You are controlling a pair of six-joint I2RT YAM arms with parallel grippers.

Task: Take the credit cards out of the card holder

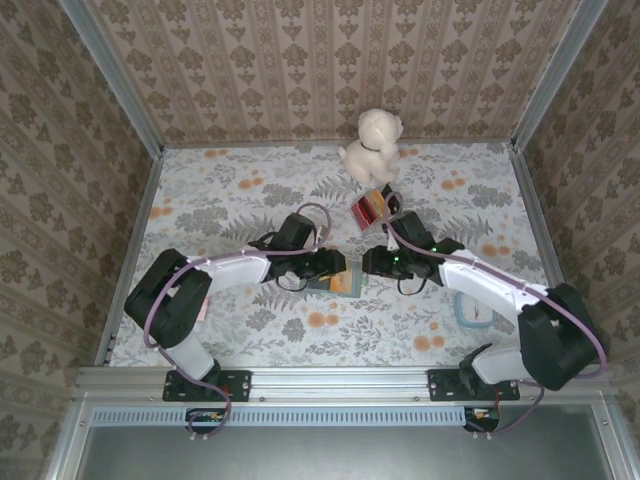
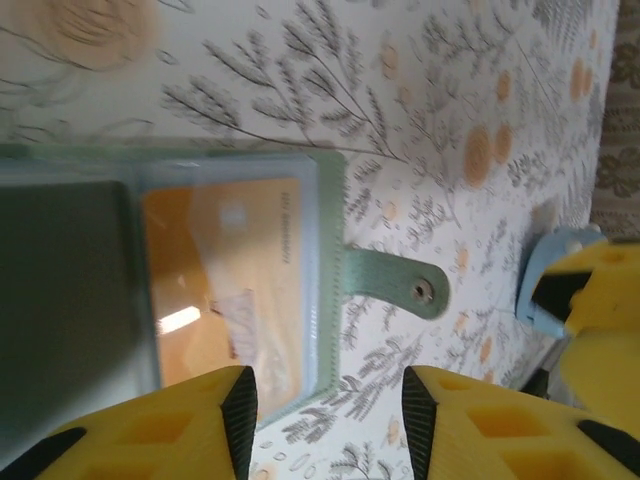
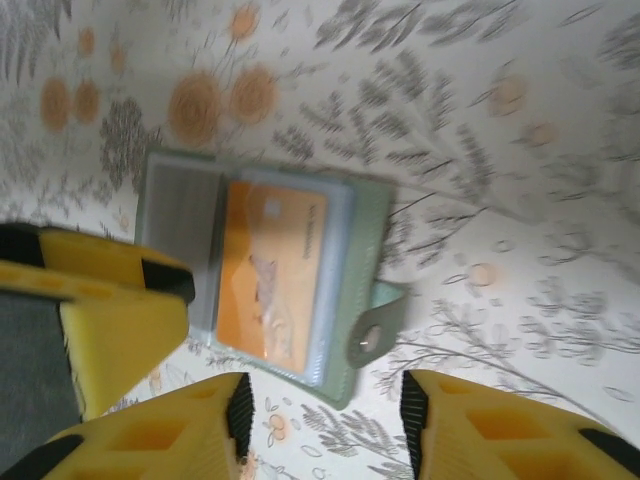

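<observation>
Left gripper (image 2: 328,405): fingers parted to a middling gap, nothing between them, one finger over the edge of the card holder (image 2: 70,280). Right gripper (image 3: 325,410): likewise parted and empty, just beside the holder's snap tab (image 3: 372,335). Holder lies open, flat on the table (image 1: 230,200), with an orange card (image 3: 265,275) inside its clear pocket.

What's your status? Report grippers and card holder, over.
Left gripper open, right gripper open, both at the card holder. Holder unfolded flat, orange card in its sleeve. Plush dog stands well behind.
</observation>
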